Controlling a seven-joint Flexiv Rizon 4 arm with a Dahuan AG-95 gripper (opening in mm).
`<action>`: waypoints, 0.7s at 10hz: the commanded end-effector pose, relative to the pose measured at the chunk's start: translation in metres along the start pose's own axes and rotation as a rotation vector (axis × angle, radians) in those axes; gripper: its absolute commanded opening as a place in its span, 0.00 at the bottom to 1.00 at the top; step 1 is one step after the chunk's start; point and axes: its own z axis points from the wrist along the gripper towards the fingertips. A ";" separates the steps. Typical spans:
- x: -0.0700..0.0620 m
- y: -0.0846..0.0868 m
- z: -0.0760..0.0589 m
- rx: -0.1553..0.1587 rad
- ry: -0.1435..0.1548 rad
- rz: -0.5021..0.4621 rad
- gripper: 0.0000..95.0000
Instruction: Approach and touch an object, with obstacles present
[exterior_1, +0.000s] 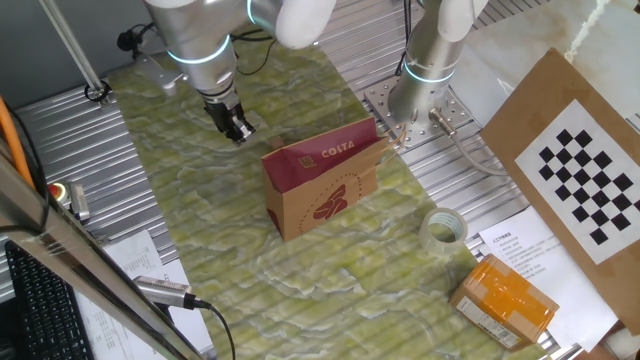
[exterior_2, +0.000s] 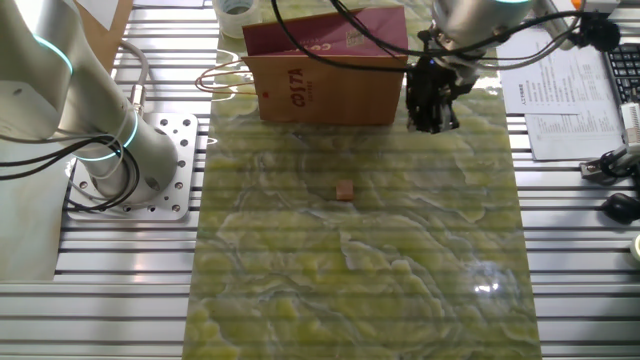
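A small pinkish-brown cube (exterior_2: 345, 190) lies on the green marbled mat (exterior_2: 360, 270), near its middle. My gripper (exterior_2: 435, 118) hangs high over the mat to the right of the cube, close beside the right end of a Costa paper bag (exterior_2: 325, 75). Its dark fingers look closed together and hold nothing. In the one fixed view the gripper (exterior_1: 239, 131) is left of the bag (exterior_1: 325, 185), and the cube shows just past the bag's top left edge.
The upright bag stands between the cube and the mat's edge. A tape roll (exterior_1: 442, 227) and an orange box (exterior_1: 505, 297) lie at the mat's edge, and a checkerboard card (exterior_1: 585, 180) lies off the mat. A second arm's base (exterior_2: 120, 160) is bolted beside the mat.
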 end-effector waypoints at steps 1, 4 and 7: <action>-0.018 -0.004 0.001 -0.002 -0.003 0.001 0.00; -0.041 -0.007 -0.001 -0.006 -0.005 -0.031 0.00; -0.065 0.014 0.001 -0.004 -0.008 -0.024 0.00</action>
